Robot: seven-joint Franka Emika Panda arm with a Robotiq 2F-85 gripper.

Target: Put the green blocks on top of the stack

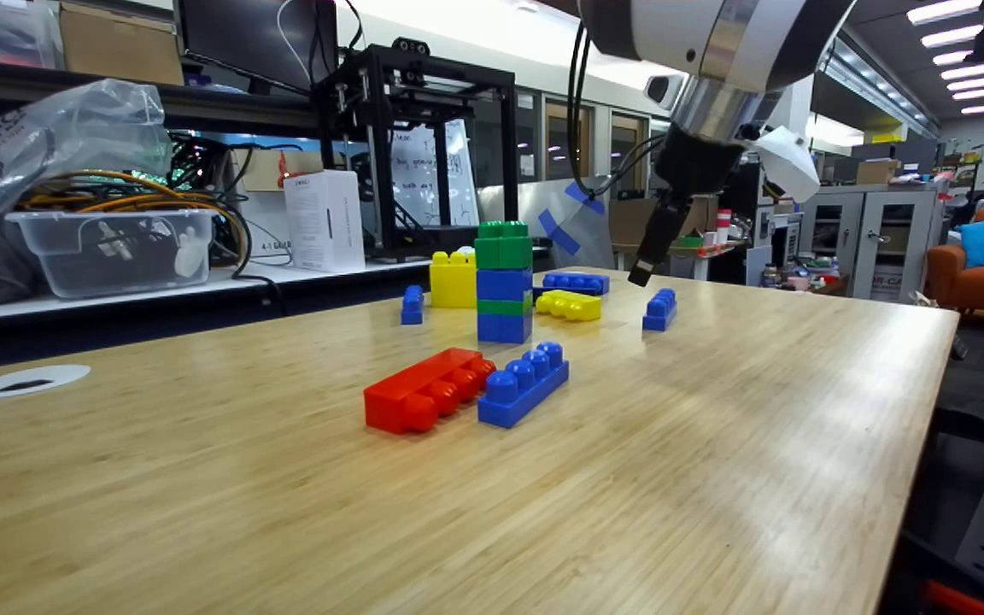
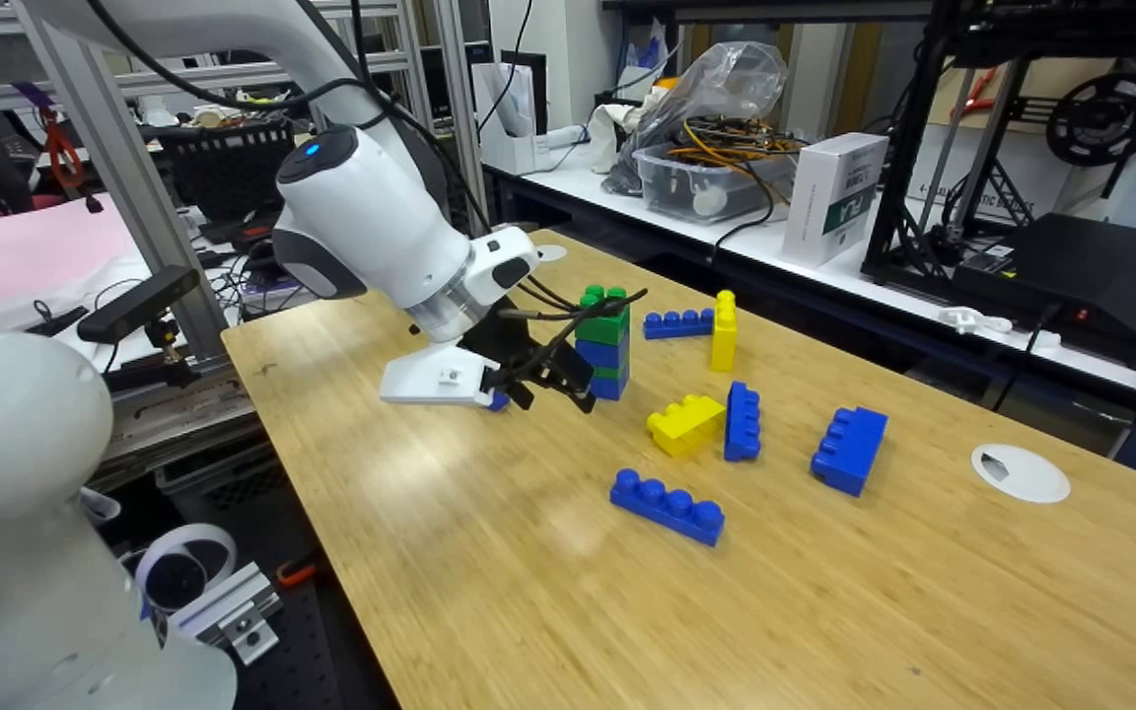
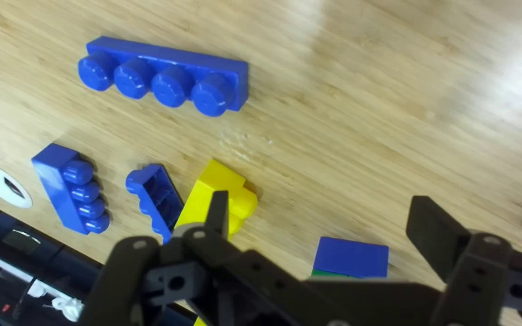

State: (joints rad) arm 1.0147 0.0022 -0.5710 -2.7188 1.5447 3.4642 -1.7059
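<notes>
Around the stack (image 1: 504, 284), blue bricks (image 2: 667, 510), yellow bricks (image 2: 684, 426) and a red brick (image 1: 424, 386) are strewn on the table (image 2: 824, 611). Green blocks (image 1: 503, 252) are seated in it, one topmost, one lower, between blue layers. The gripper (image 3: 319, 201) is tilted downward above the table, its jaws spread wide. The stack is crossed by cables (image 2: 583, 314) in an exterior view and mostly hidden in the wrist view.

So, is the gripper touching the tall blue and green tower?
Apart. An exterior view shows the gripper in the air to the picture's right of the blue and green tower, with a clear gap between them.
</notes>
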